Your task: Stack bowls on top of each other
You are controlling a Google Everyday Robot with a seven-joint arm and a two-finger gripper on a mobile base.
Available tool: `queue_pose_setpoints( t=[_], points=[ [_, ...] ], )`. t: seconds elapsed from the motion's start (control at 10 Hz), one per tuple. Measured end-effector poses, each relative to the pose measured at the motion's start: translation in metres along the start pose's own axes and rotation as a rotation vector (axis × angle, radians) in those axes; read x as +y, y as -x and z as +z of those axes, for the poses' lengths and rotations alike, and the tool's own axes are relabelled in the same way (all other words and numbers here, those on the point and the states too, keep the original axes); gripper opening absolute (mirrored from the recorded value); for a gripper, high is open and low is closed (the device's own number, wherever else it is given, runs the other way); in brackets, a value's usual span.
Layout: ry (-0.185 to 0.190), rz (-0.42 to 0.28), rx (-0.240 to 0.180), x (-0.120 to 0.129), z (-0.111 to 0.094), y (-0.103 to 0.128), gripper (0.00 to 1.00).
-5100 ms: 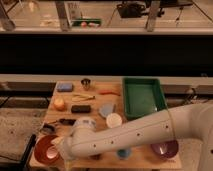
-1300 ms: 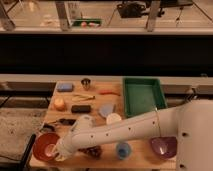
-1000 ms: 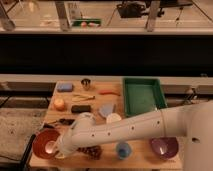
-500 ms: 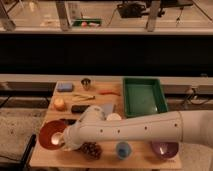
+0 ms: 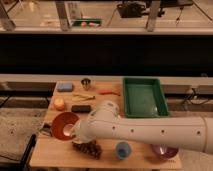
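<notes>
Step in hand: carry the orange-red bowl point(image 5: 64, 124) across to the purple bowl point(image 5: 164, 150).
End effector point(image 5: 75, 131): at the left front of the bench point(image 5: 55, 151), pinching the orange-red bowl by its right rim; the bowl is tilted, its mouth facing the camera.
Purple bowl: upright at the right front corner, well apart from the carried bowl.
Obstacles on the path: bunch of dark grapes just below my arm; small blue cup point(image 5: 122, 149) between the two bowls.
Method: I judge I should lift clear of both, level the bowl, centre it over the purple one, lower until seated, then let go.
Risk: a tilted release may leave it cocked.
</notes>
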Motion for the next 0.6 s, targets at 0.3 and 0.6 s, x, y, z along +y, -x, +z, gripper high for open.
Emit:
queue_pose_setpoints(
  t=[0.3,0.6],
  points=[
    [-0.04,0.07,0.088,0.01,-0.036,-0.025,0.02],
    [-0.081,0.147,0.182,0.024,-0.07,-0.052,0.02]
  ],
)
